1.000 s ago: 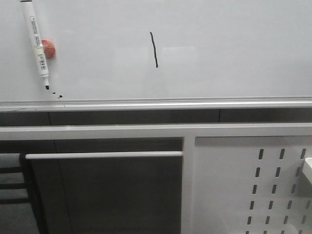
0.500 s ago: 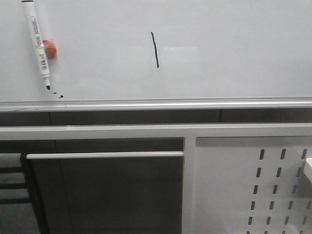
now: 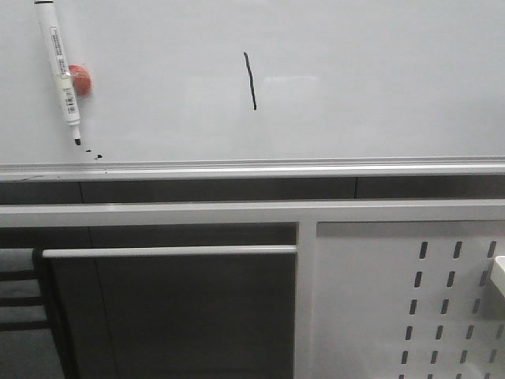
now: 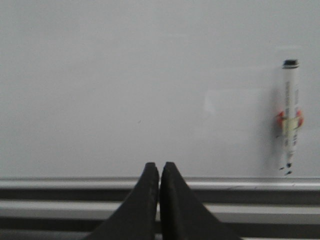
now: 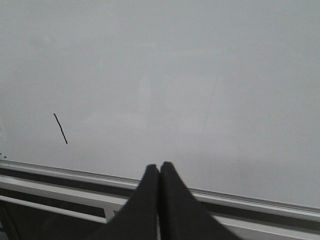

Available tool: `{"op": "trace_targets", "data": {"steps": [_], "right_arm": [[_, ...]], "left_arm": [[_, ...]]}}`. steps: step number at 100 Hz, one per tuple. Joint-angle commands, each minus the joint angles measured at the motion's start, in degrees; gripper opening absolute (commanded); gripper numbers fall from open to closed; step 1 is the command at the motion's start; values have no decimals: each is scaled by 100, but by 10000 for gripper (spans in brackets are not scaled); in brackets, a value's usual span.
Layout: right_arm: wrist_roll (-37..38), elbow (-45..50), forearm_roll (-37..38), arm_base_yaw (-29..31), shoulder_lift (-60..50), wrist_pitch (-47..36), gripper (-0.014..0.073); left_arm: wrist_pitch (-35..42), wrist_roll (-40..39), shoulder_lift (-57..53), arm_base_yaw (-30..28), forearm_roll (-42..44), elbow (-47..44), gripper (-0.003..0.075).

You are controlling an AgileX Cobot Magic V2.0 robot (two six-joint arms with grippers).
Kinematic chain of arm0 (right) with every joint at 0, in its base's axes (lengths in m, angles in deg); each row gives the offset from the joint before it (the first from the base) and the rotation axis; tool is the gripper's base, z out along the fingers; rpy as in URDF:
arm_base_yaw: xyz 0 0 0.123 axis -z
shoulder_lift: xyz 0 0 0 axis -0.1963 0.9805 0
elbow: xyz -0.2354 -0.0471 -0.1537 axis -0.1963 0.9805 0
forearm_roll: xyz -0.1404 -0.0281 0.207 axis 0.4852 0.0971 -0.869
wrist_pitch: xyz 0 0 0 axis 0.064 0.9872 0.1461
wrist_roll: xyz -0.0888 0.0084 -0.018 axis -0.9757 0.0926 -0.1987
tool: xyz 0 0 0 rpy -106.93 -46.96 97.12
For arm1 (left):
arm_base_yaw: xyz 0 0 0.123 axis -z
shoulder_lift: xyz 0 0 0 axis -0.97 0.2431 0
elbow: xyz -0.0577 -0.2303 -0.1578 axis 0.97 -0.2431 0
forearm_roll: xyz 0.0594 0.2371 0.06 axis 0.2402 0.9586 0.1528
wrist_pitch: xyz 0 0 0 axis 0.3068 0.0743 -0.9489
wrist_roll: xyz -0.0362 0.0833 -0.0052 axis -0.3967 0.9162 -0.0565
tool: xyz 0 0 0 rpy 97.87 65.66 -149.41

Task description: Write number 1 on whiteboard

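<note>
**Desk:** Which step is in hand at the whiteboard (image 3: 379, 87)?

**Photographer:** By my reading, the writing is done. The number 1 (image 3: 250, 80), a thin black slanted stroke, stands on the upper middle of the board, above the silver rail (image 3: 316, 167). The marker (image 3: 60, 71) hangs at the board's far left on an orange magnet (image 3: 80, 79), tip down, with a few black specks (image 3: 93, 153) below it.

**Desk:** And the arms?

**Photographer:** Both back from the board. The left end effector (image 4: 159, 172) is clenched and empty, the marker off to one side of it and well apart. The right end effector (image 5: 160, 172) is likewise pressed closed on nothing; the stroke lies apart from it, out on the board's face.

**Desk:** What next?

**Photographer:** Little, I judge: only keeping clear of the fresh ink.
</note>
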Motion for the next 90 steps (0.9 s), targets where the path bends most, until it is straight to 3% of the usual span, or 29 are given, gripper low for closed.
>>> {"op": "trace_targets", "data": {"steps": [1,43,68,83,90], "right_arm": [[-51,-125,134,2,70,209,-69],[-51,-125,134,2,70,179,-69],[-51,-125,134,2,70,179,-69],[-51,-125,134,2,70,179,-69],[-51,-125,134,2,70,179,-69]], "left_arm": [[-191,-65,-224,-426,-206,162,-21],[-1559,-54,-217,-557,-635,-199,-21],[-1573,-6,-217,-538,-551,-199,-21],[-1545,-129,-217,-72,161,-199,-21],[-1557,-753,-217,182,780,-199,-21]]}}
